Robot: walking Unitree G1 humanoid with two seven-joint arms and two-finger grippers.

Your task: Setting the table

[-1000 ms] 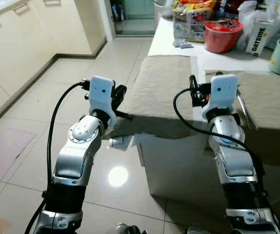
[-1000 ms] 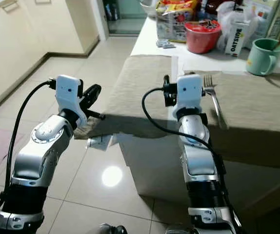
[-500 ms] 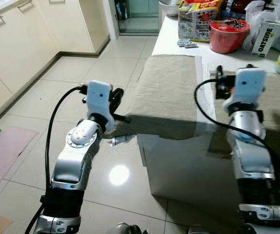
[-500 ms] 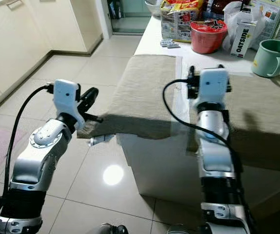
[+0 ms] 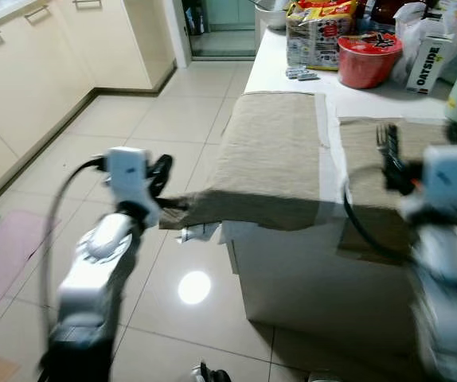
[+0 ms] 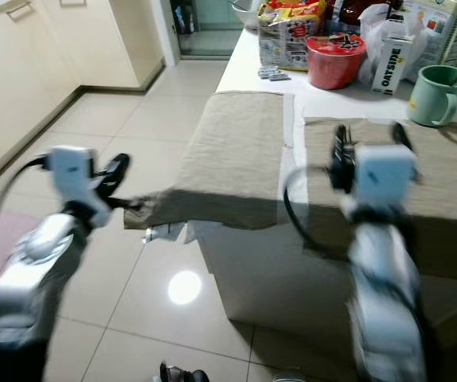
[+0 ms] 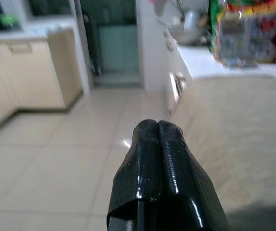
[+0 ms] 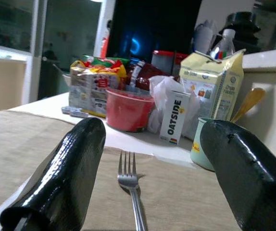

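Right hand (image 8: 147, 192) is spread wide, glossy black fingers (image 8: 61, 183) well apart and holding nothing, with a shiny metal fork (image 8: 131, 192) lying flat between them on a coarse woven beige placemat (image 8: 186, 202). Just past the fork there's a mint green mug (image 8: 200, 147) with a wooden spoon in it, a white OATSIDE carton (image 8: 175, 118), a red bowl (image 8: 128, 108) and snack packs on the white table (image 6: 336, 99). Left hand (image 7: 157, 144) has its fingers pressed together, not visibly gripping anything, held just off the table's edge next to a second placemat (image 5: 272, 151) of the same rough cloth that droops over the side. Beyond it there's pale glossy floor tile (image 5: 133, 127) and cream kitchen cabinets (image 5: 29, 64).
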